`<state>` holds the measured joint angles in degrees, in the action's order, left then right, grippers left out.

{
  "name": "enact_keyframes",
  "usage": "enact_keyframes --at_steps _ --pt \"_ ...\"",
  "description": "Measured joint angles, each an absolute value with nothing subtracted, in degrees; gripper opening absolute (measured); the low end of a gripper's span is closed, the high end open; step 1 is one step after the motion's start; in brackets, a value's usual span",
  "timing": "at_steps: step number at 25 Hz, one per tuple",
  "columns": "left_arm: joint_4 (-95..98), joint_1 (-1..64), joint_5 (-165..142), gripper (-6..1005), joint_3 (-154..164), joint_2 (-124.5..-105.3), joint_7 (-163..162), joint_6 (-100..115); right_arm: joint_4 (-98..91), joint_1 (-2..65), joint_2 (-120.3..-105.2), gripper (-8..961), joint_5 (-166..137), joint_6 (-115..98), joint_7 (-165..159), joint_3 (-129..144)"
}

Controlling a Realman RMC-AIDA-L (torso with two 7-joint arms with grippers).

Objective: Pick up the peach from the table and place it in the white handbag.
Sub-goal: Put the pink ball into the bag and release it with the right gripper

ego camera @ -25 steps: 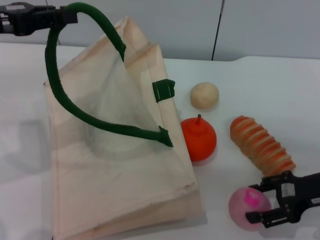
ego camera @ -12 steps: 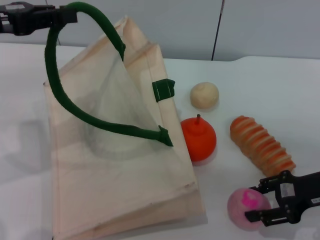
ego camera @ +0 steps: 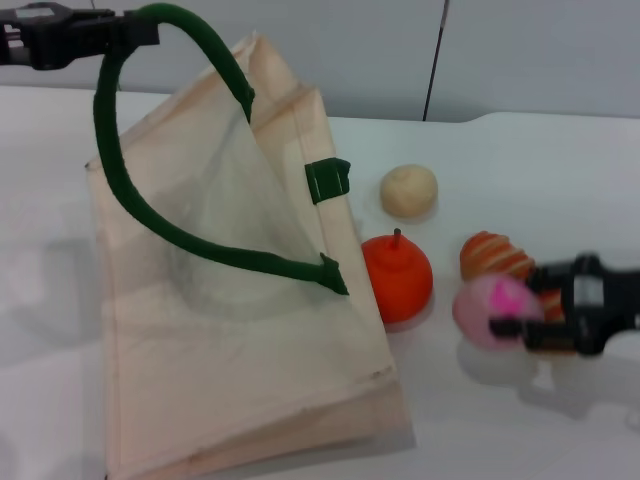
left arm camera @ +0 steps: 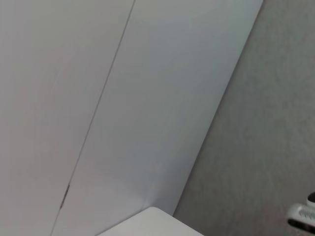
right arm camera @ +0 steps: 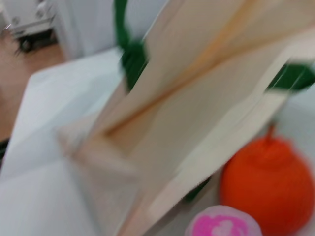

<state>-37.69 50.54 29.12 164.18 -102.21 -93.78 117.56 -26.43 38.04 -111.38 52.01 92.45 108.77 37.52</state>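
My right claw [ego camera: 522, 312] grips the peach [ego camera: 487, 310]; the bag [ego camera: 230, 330], its handle [ego camera: 110, 120] in my left claw [ego camera: 125, 30], lies left.

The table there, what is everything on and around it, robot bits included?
white handbag: one, cream cloth with dark green handles, left half of the table, mouth held open.
peach: one, pale pink with a magenta spot, in the right gripper, right of the orange fruit.
orange fruit: one, orange with a stem, beside the bag.
cream ball: one, cream, behind the orange fruit.
striped orange-and-cream item: one, partly hidden behind the peach.
table: one, white.
left gripper: black, far left, holding up a bag handle.
right gripper: black, near right, gripping the peach.
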Motion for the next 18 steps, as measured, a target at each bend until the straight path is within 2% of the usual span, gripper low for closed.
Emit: enact_keyframes --at_steps 5,9,13,18 --pt "-37.39 51.53 28.78 218 164.18 -102.27 -93.73 117.60 -27.01 41.35 -111.59 538 53.74 93.79 109.89 31.84" --pt "-37.33 52.24 28.77 221 164.18 -102.28 -93.74 117.61 -26.86 45.16 -113.08 531 56.26 92.96 110.34 31.76" --pt "-37.24 52.88 28.77 224 164.18 -102.31 -93.75 117.60 -26.41 49.02 -115.30 532 56.16 89.86 110.34 31.88" --pt "-37.15 53.61 28.76 227 164.18 -102.40 -93.77 117.60 -22.79 52.53 -115.73 528 56.08 86.48 110.39 33.99"
